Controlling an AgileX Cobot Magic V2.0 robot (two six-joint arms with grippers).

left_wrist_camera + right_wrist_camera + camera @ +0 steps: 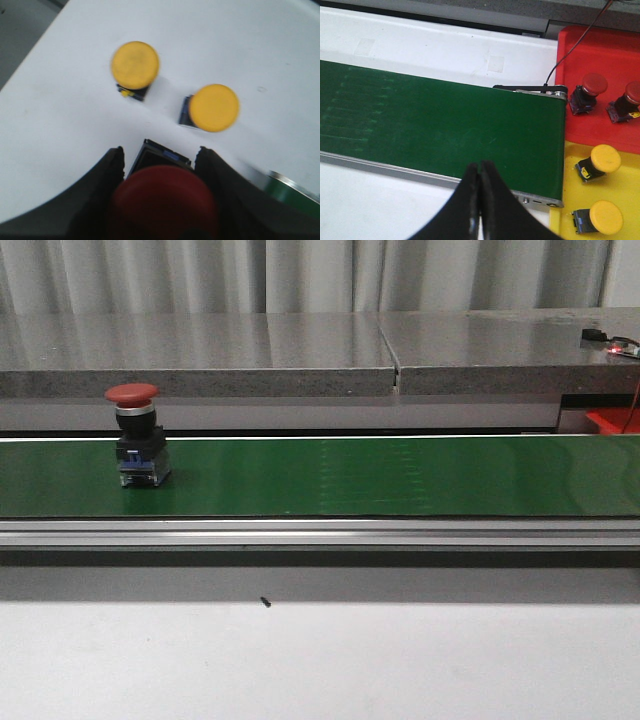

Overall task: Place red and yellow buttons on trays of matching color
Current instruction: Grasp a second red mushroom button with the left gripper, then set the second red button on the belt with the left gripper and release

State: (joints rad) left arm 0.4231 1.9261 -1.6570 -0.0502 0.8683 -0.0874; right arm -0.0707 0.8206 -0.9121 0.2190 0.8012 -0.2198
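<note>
- Because the belt [400,475] carries parts toward the trays at its far right end, a red button [135,435] stands upright on the green surface near its left end, mushroom cap on top, waiting to ride along
- In my left wrist view, the left gripper [160,165] has its two dark fingers [107,175] set around a second red button [162,200], cap filling the gap; they look clamped on its body, though the contact itself is hidden beneath the cap
- Beyond that gripper, two yellow buttons [135,65] [214,107] stand apart from each other on the white table [60,115], which I take to be the supply waiting to be fed onto the belt
- From the right wrist view, the right gripper [480,187] hangs over the near edge of the belt with its fingertips pressed together, holding nothing
- The red tray [610,75] sits just past the belt's end with two red buttons on it, and the yellow tray [625,185] beside it holds two yellow ones, so sorting by colour is already partly done
- Neither arm shows in the front view; I judge the left arm is poised over the supply area and the right arm waits near the trays to pick what arrives
</note>
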